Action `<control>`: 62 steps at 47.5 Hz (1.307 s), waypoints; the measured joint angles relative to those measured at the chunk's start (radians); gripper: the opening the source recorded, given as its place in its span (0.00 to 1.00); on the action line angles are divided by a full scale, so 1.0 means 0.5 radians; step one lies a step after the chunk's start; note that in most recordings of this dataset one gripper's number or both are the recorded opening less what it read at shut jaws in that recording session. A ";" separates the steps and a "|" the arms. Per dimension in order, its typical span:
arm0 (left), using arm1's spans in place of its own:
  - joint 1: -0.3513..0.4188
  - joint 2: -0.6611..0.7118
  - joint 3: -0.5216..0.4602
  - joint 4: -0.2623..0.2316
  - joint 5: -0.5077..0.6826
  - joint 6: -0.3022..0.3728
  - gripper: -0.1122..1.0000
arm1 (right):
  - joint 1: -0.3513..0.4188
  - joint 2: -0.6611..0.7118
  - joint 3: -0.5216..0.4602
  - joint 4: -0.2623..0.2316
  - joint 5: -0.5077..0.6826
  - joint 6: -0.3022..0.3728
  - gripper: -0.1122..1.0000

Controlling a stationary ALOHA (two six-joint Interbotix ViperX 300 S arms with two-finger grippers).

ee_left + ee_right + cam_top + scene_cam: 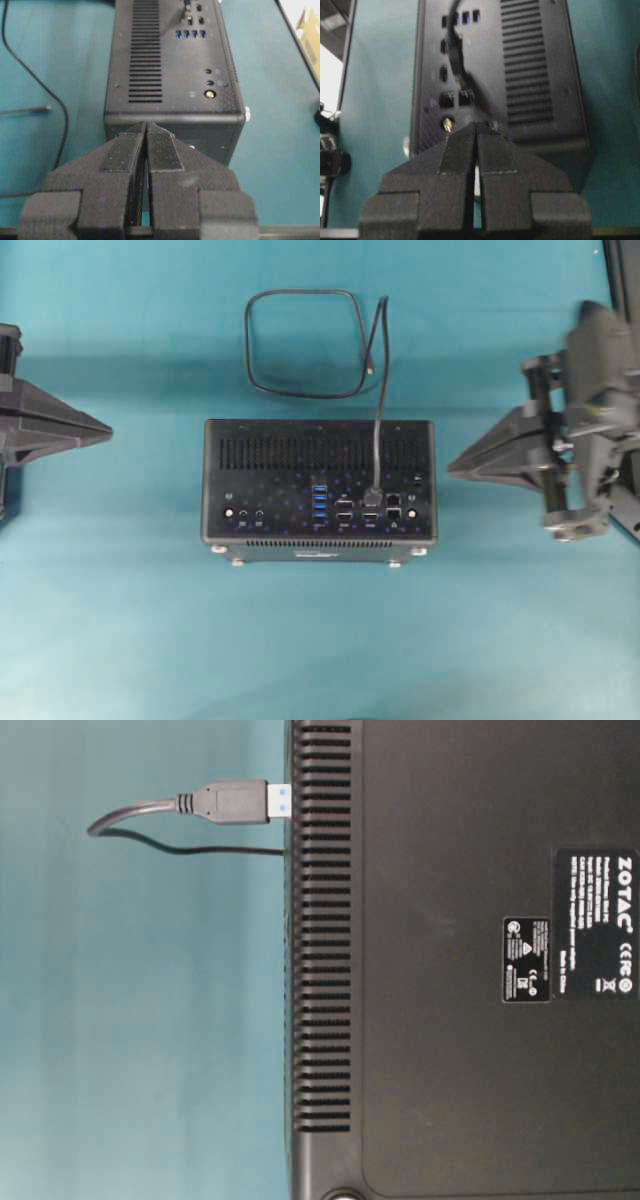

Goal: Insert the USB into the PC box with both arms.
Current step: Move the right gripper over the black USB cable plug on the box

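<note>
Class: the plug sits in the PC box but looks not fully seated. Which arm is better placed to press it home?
Probably the right gripper: the USB plug stands toward its side of the PC box. The left gripper could steady the box. Both are shut, empty.

Overhead straight down, table-level close on the PC box (319, 483), wrist views facing its opposite ends.

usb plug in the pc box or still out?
In. The overhead view shows the plug standing in a port on the PC box; table-level shows its blue tip at the box face. Full seating: cannot tell.
</note>
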 measured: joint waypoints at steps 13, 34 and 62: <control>0.000 0.040 -0.055 0.000 0.049 -0.006 0.10 | 0.009 0.058 -0.236 0.006 0.074 0.018 0.46; -0.006 0.086 -0.117 0.000 0.086 -0.006 0.10 | 0.055 0.387 -0.426 0.000 0.212 0.147 0.84; -0.037 0.144 -0.120 0.000 0.104 -0.012 0.10 | 0.055 0.675 -0.577 -0.049 0.368 0.150 0.82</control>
